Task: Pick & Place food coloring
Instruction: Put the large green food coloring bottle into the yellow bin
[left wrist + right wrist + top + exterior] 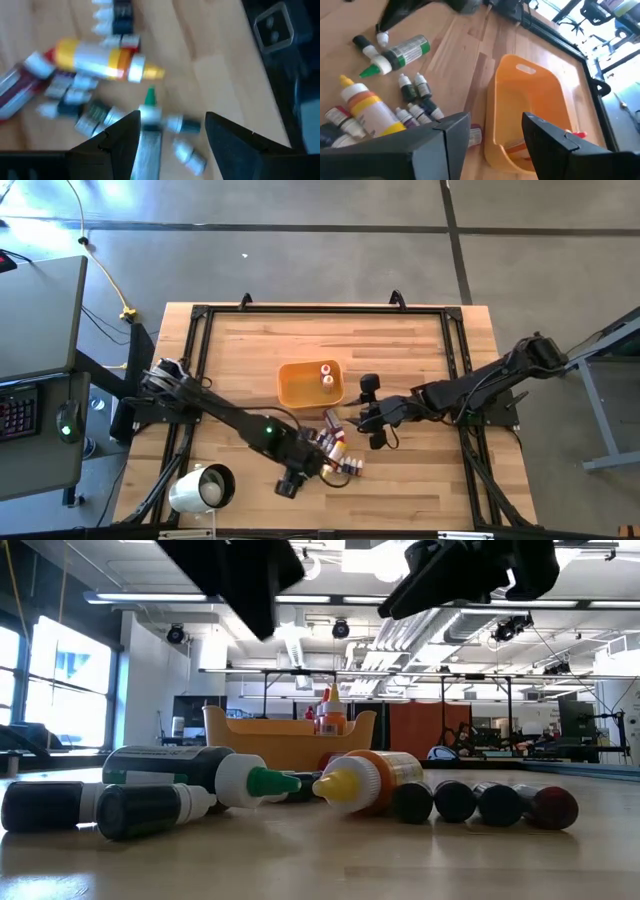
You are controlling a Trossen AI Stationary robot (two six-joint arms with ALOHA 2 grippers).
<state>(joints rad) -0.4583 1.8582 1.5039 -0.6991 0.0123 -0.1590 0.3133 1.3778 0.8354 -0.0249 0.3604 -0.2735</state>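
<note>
The food coloring bottles [337, 450] lie on their sides in a loose pile on the wooden table, near the orange tray [300, 392]. In the low view I see dark bottles [150, 802], a green-tipped one [262, 782] and a yellow-tipped one [365, 782]. Two small bottles [326, 375] stand upright inside the tray. My left gripper [172, 131] is open and hovers over the pile, above the green-tipped bottle [149, 107]. My right gripper [492, 127] is open and hangs between the pile and the tray [535, 112]. Neither touches anything.
A white cup-like object [203, 488] lies near the table's near left corner. A black metal frame [320, 310] runs round the table top. Bare wood lies to the right of the pile and behind the tray.
</note>
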